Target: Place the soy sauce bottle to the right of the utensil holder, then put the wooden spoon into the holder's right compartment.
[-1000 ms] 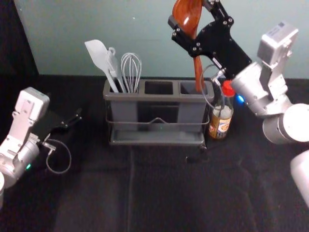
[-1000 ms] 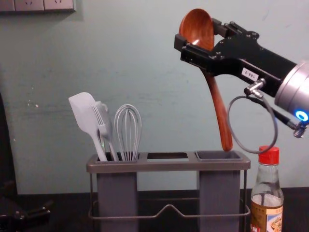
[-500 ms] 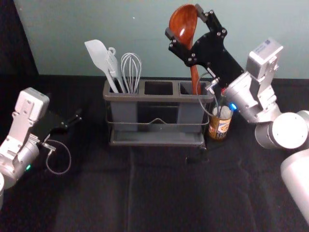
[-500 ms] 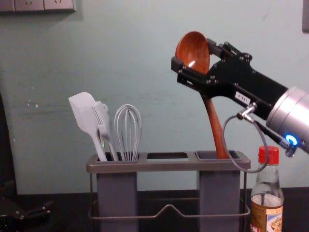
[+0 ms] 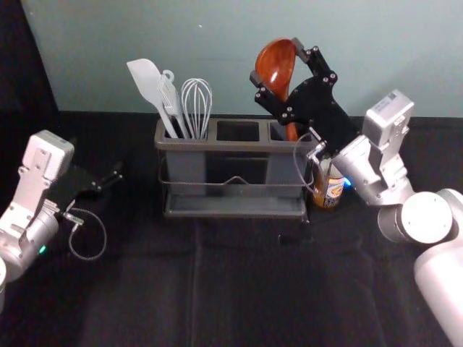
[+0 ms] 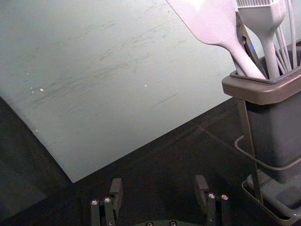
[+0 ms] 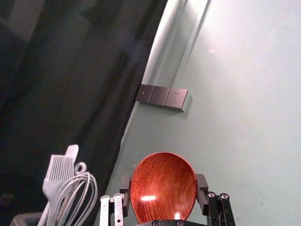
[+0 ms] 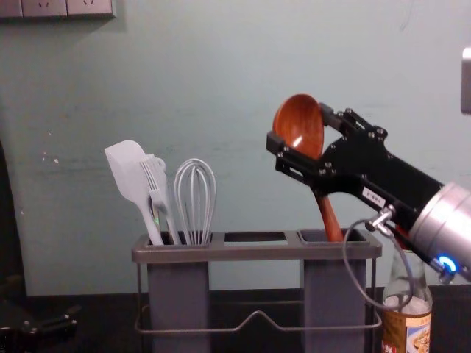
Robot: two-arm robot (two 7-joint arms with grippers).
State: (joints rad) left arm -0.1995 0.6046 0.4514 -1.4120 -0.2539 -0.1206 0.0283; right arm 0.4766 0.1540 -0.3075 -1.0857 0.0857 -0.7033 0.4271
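Note:
My right gripper [image 5: 275, 59] is shut on the bowl of the wooden spoon [image 5: 275, 69], above the holder's right side. In the right wrist view the spoon's bowl [image 7: 163, 188] sits between the fingertips of my right gripper [image 7: 163, 188]. The handle [image 8: 330, 218] slants down into the right compartment of the utensil holder [image 8: 254, 252]; its lower end is hidden inside. The soy sauce bottle [image 8: 407, 323] stands upright just right of the holder, its cap mostly behind my right arm. My left gripper [image 5: 116, 178] is parked at the left; in the left wrist view that gripper [image 6: 158, 190] is open and holds nothing.
A white spatula [image 8: 132, 176], a brush [image 8: 157, 184] and a whisk [image 8: 195, 198] stand in the holder's left compartment. Behind the dark table [image 5: 239, 289] rises a pale wall [image 8: 221, 88], with a switch panel [image 7: 162, 96] on it.
My right gripper has moved down with the spoon, and the handle, earlier above the rim, now reaches inside the right compartment. The left arm has stayed put.

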